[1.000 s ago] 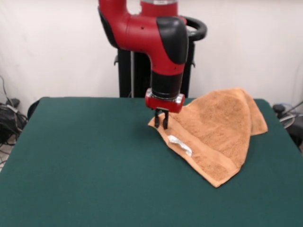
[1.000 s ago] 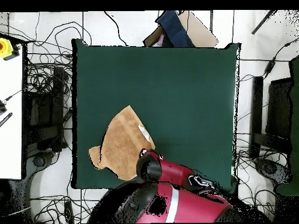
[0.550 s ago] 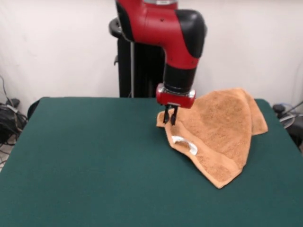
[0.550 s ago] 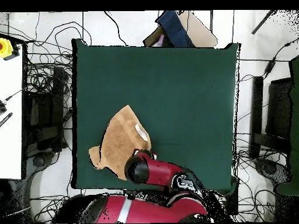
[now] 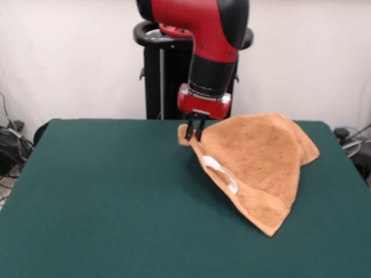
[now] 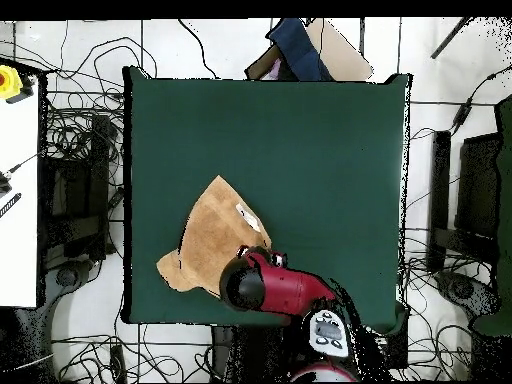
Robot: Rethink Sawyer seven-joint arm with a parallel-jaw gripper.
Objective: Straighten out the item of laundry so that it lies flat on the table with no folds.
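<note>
The orange-tan towel (image 5: 258, 159) lies folded and rumpled on the right half of the green table (image 5: 110, 202) in the front view. One corner is lifted off the felt, and my gripper (image 5: 193, 132) is shut on that corner. A white label (image 5: 222, 172) shows along the towel's raised left edge. From overhead, the towel (image 6: 212, 235) sits in the table's lower left area, and the red arm (image 6: 270, 288) covers its near corner and hides the gripper.
The robot's black pedestal (image 5: 165, 87) stands behind the table's far edge. Cables and boxes lie on the floor around the table (image 6: 300, 150) in the overhead view. A white bench (image 6: 18, 190) runs along the left side.
The gripper has risen and shifted left in the front view, carrying the towel's corner. The towel's left edge is now stretched tauter, and the arm has swung round.
</note>
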